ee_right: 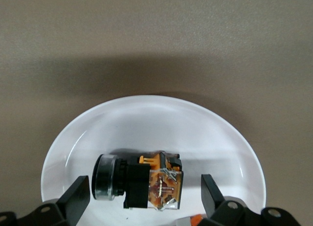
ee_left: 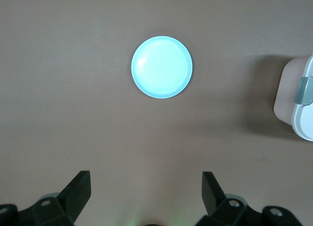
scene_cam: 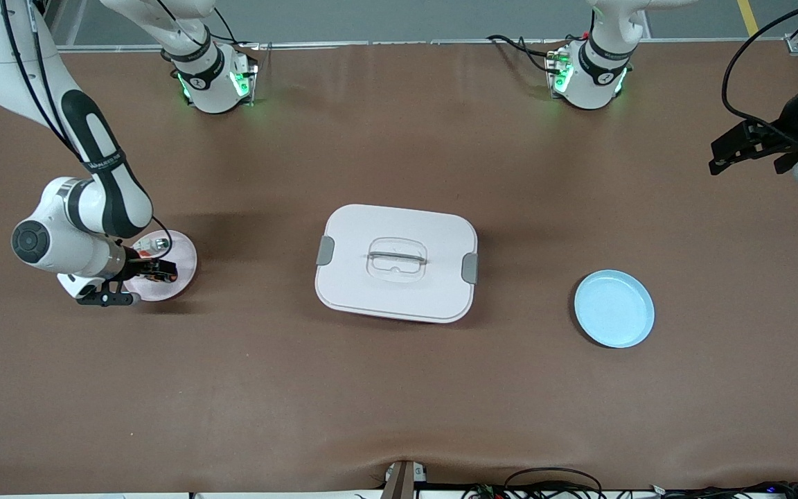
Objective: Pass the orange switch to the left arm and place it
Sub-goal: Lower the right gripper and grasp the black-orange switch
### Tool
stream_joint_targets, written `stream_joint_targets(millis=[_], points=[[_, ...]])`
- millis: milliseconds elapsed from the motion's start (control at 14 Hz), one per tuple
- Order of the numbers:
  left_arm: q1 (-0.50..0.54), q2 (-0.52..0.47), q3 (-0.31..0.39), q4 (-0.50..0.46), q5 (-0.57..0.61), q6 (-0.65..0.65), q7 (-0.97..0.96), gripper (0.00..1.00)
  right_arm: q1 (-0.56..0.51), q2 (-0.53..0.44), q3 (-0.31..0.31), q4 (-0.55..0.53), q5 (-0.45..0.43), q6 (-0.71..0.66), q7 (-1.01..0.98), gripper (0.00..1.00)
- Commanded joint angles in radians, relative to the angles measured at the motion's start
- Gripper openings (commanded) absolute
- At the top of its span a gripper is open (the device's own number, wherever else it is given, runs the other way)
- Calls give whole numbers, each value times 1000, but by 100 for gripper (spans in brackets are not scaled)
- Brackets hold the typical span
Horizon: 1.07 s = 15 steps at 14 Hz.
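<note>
The orange switch (ee_right: 139, 182), black with orange marks and a silver-ringed cap, lies on its side on a small pink plate (ee_right: 146, 123) at the right arm's end of the table. My right gripper (ee_right: 145, 189) is open and low over that plate (scene_cam: 183, 262), one finger on each side of the switch with a gap on both sides. In the front view the right gripper (scene_cam: 158, 270) hides most of the switch. My left gripper (scene_cam: 717, 158) is open and empty, and waits high over the left arm's end of the table; its wrist view shows the light-blue plate and a corner of the white box.
The white box (scene_cam: 396, 262) with grey latches stands mid-table between the two plates; its corner shows in the left wrist view (ee_left: 298, 96). A light-blue plate (scene_cam: 614, 308), empty, lies toward the left arm's end (ee_left: 162, 67). A small silver part (scene_cam: 159, 243) shares the pink plate.
</note>
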Motion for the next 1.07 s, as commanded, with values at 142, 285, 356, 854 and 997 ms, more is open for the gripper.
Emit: stream_joint_targets(millis=[142,285,356,854,997], points=[[7,-2,2,12,-11,-7,22,100,-15,9,9,-3,30,9,-19,100],[7,-2,2,12,-11,-7,22,100,-15,9,9,-3,30,9,-19,94],[7,-2,2,12,-11,-7,22,100,-15,9,9,-3,30,9,-17,78],[7,-3,2,12,-10,-7,24,100,-11,0,9,7,58,-19,3,0],[7,-5,2,12,-10,-8,24,100,-12,-15,9,46,69,-104,3,0]])
